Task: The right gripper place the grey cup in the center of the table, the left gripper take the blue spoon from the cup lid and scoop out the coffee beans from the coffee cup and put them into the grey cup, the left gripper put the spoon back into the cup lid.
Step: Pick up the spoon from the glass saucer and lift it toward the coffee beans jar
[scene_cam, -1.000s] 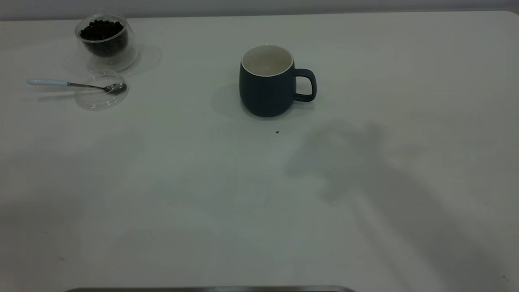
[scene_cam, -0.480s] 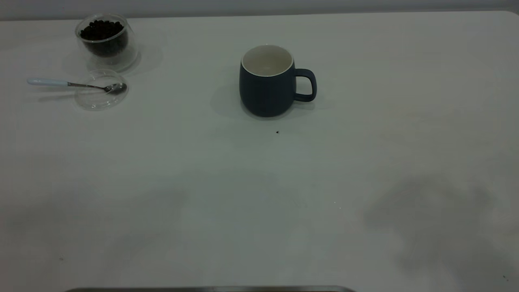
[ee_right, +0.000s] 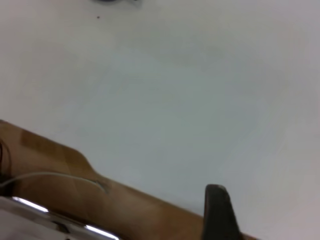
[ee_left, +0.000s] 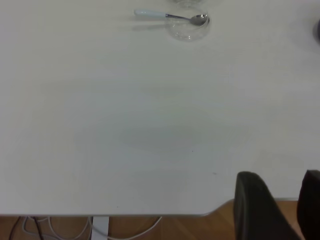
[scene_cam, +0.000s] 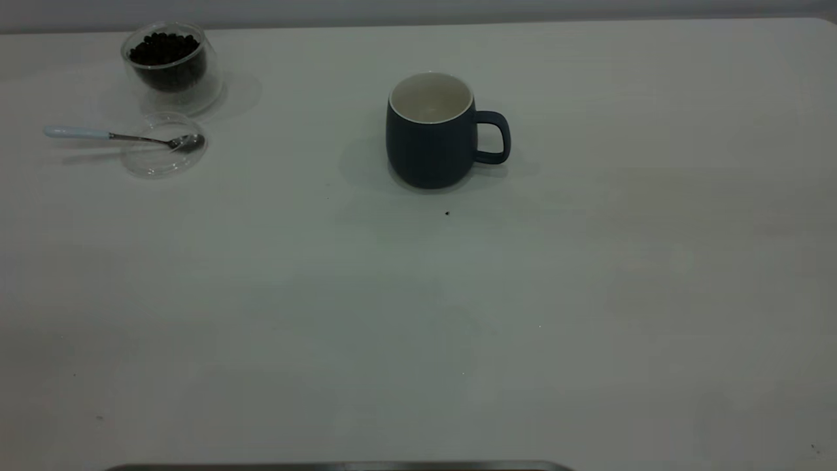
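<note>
The grey cup [scene_cam: 431,131] stands upright and empty near the table's middle, handle to the right. The coffee cup [scene_cam: 171,65] with coffee beans [scene_cam: 163,47] stands at the far left. The cup lid [scene_cam: 163,154] lies in front of it. The blue spoon [scene_cam: 118,136] rests with its bowl in the lid and its handle pointing left. Neither gripper shows in the exterior view. My left gripper [ee_left: 285,200] is open and empty above the table's near edge, far from the spoon [ee_left: 170,16] and lid [ee_left: 189,29]. My right gripper [ee_right: 270,220] is open and empty at the near edge; only one finger [ee_right: 217,212] shows.
The off-white table [scene_cam: 418,314] has a small dark speck [scene_cam: 447,212] just in front of the grey cup. A dark strip [scene_cam: 340,466] runs along the front edge. Wood floor and cables [ee_left: 125,227] show below the table edge.
The shadow of the right arm has slid from beside the grey cup toward the front right and left the table. The cup, spoon, lid and coffee cup have not moved.
</note>
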